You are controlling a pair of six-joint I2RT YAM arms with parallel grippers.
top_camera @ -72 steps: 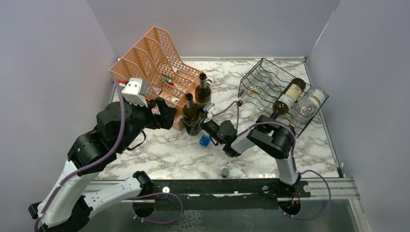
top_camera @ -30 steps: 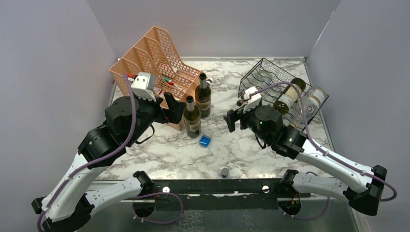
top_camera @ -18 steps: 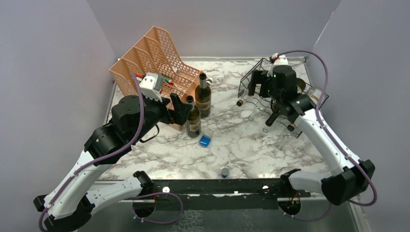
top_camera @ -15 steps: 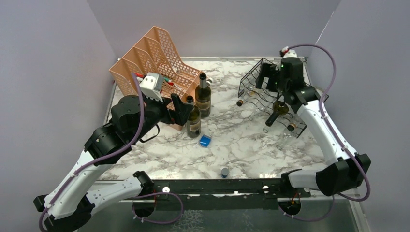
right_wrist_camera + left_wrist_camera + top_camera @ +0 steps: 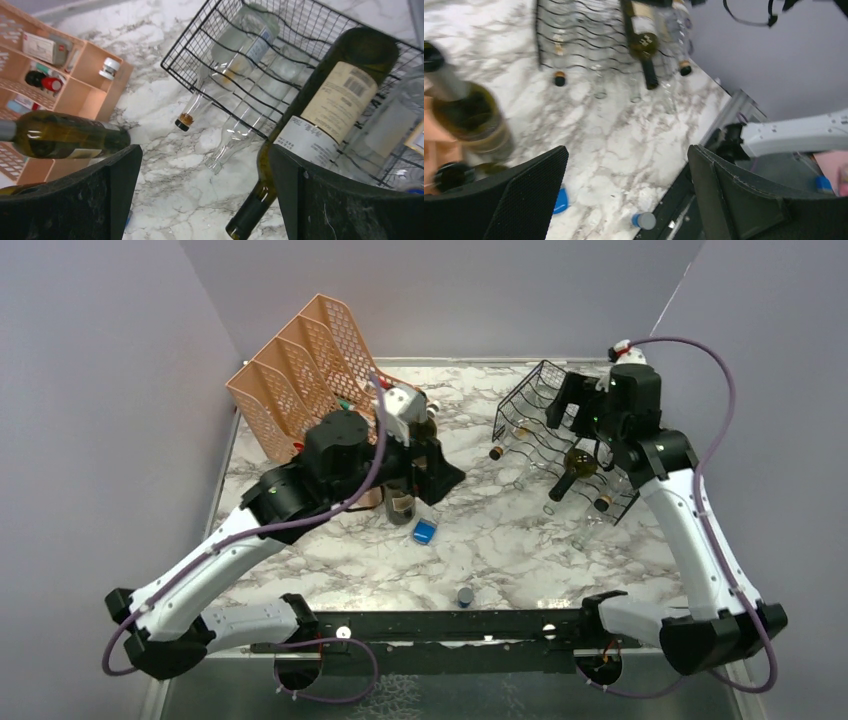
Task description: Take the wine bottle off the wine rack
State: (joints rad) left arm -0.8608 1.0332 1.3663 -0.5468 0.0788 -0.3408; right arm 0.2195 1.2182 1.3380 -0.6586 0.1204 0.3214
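While the right tool (image 5: 206,160) hovers above the black wavy wire wine rack (image 5: 535,400), jaws spread wide and empty, the dark green glass wine bottle (image 5: 325,115) lies just below, towards its right finger. Right arm reared high, wrist tipped down. Bottle's cradled, cream label up, neck poking out front. Left tool (image 5: 629,165) gapes empty over the white marble table (image 5: 520,540).

left arm (image 5: 232,540) is stretched forward, right arm (image 5: 692,530) is raised high; the left gripper (image 5: 625,152) and right gripper (image 5: 205,150) are both held spread wide.
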